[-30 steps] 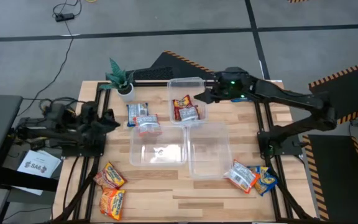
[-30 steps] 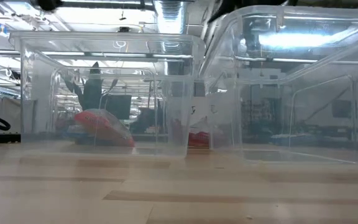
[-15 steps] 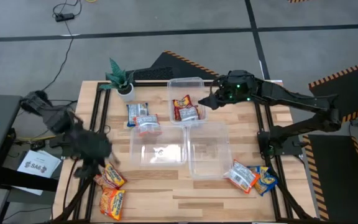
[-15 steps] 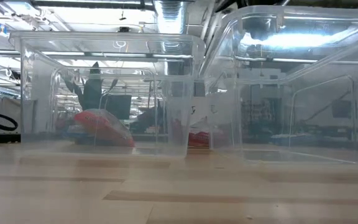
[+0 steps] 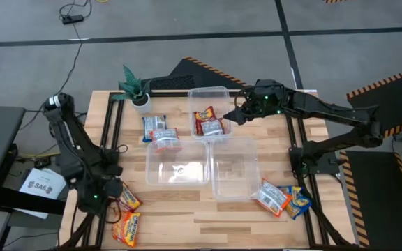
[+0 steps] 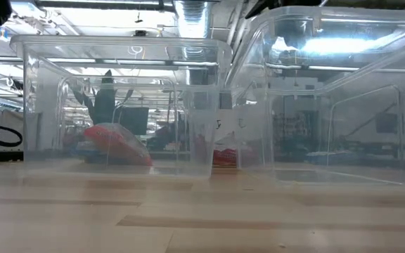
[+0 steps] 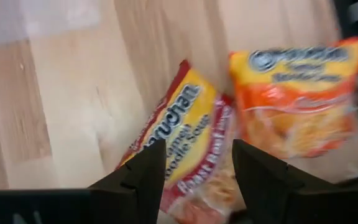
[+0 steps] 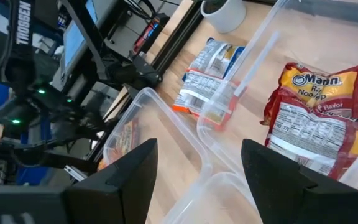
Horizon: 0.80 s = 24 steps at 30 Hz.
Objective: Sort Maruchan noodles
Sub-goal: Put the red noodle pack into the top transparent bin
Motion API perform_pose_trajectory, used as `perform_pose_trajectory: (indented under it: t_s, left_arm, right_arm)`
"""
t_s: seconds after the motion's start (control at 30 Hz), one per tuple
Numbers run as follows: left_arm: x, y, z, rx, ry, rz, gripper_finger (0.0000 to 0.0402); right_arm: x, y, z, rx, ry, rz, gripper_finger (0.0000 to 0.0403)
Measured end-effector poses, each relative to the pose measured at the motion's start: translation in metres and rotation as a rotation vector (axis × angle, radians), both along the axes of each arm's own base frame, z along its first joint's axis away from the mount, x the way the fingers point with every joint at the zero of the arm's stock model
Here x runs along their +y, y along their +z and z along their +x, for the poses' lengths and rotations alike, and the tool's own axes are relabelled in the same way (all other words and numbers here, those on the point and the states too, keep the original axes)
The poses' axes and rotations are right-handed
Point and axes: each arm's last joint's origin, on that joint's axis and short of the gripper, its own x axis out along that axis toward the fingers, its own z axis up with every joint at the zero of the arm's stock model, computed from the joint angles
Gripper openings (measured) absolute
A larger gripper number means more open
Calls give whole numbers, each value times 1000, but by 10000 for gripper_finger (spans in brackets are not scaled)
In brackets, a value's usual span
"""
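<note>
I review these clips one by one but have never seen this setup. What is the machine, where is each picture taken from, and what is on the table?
Two dark robot arms work at a wooden table. One camera looks straight down, one sits at table height behind clear bins, and one rides on each wrist.

The left gripper, open and empty, hangs over two ramen packets at the table's near left corner. The right gripper, also open and empty, is beside the far bin, which holds two packets. Two more packets lie near a small potted plant, and two others lie at the near right.
</note>
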Motion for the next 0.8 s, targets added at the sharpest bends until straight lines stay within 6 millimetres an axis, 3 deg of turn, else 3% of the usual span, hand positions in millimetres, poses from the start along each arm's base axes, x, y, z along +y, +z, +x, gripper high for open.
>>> perform_pose_trajectory:
  t_s: [0.1,0.43,0.67,0.8]
  left_arm:
    - [6,-17,-2,59,-34,49,171]
    - [18,-46,-2,90,-82,141,171]
    - [20,-53,4,70,-60,116,168]
    - [22,-54,6,75,-48,121,118]
  right_arm:
    - [0,0,0,1,-7,9,254]
    - [0,0,0,5,-36,8,254]
    - [0,0,0,5,-48,13,254]
    - [0,0,0,7,-58,7,254]
